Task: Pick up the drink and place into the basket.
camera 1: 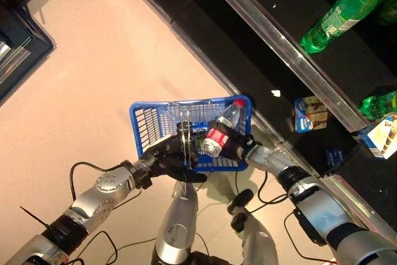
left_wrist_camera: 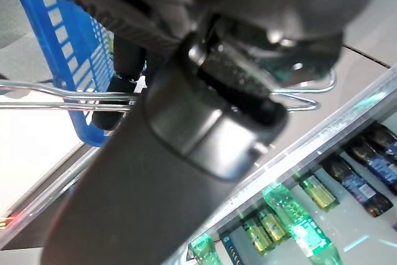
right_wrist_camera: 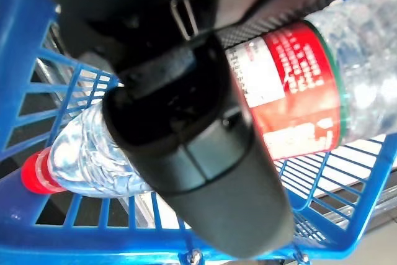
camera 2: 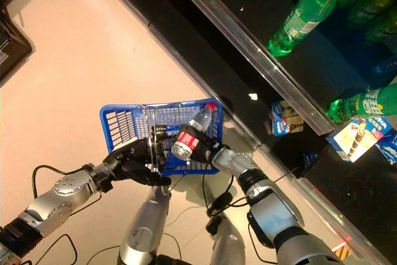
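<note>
My left hand is shut on the thin wire handles of the blue basket and holds it up in front of me. My right hand is shut on a clear water bottle with a red label and a red cap. The bottle lies tilted inside the basket, cap toward the far rim, still held. The right wrist view shows my thumb across the bottle over the basket's mesh.
A dark shelf with a metal rail runs along the right. Green bottles lie on it, with small boxes beside them. More drinks show in the left wrist view. Pale floor lies to the left.
</note>
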{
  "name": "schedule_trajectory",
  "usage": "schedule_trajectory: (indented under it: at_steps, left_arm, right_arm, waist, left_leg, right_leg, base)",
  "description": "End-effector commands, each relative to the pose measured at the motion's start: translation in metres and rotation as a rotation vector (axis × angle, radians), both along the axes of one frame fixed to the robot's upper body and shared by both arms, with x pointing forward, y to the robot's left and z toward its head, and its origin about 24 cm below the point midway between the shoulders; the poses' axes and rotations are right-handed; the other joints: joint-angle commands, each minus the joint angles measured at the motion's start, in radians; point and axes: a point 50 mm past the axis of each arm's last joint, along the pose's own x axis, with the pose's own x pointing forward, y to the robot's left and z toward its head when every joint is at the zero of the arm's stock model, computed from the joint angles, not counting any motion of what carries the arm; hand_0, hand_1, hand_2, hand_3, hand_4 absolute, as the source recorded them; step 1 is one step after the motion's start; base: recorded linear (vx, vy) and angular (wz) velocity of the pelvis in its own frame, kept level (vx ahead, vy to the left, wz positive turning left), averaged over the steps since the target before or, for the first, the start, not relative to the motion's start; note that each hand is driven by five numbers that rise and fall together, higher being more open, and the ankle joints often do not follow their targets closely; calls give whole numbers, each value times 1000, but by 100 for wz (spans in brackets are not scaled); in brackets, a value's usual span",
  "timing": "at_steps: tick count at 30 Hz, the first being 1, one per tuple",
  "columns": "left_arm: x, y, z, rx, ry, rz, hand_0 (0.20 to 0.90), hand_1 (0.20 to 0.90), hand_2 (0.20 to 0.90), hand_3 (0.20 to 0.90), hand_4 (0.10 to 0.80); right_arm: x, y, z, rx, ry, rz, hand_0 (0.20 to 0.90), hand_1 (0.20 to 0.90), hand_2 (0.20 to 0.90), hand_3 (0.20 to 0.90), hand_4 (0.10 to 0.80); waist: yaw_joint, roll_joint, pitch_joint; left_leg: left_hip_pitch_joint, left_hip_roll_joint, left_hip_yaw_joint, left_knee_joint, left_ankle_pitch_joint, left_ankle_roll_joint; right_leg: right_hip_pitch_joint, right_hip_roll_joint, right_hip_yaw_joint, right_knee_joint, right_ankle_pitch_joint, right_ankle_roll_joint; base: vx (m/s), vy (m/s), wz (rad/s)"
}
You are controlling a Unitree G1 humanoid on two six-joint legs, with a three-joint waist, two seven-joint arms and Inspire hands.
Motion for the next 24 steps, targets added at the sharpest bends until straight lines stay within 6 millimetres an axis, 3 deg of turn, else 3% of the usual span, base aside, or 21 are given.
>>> schedule_trajectory:
  at_steps: [1, 14, 24]
  left_arm:
    - [-38, -78, 101, -378, -450, -519, 300, 300, 300, 200, 100]
    - [-35, -80, 95, -381, -429, -472, 300, 300, 300, 200, 100]
    - [-30, -73, 82, -356, -394, -381, 300, 300, 300, 200, 100]
  right_arm:
    - [26, 23, 67, 179, -196, 10, 900, 900, 900, 900, 800]
    - [21, 35, 65, 180, -271, 97, 900, 900, 900, 900, 800]
    - [9, 27, 51, 165, -345, 139, 900, 900, 900, 900, 800]
  waist:
    - [9, 66, -21]
    - [2, 54, -21]
    - [-19, 40, -21]
  left_leg:
    - [-60, -8, 25, 150, -65, 40]
    - [-65, 2, 35, 144, -57, 38]
    - [-32, 17, 60, 143, -58, 36]
  right_leg:
    - [-32, -53, 16, 46, 92, 3]
    - [-48, -53, 21, 52, 98, 9]
    - [-30, -55, 23, 62, 94, 8]
  base:
    - [-6, 13, 5]
    - [-1, 1, 0]
    - [0, 0, 0]
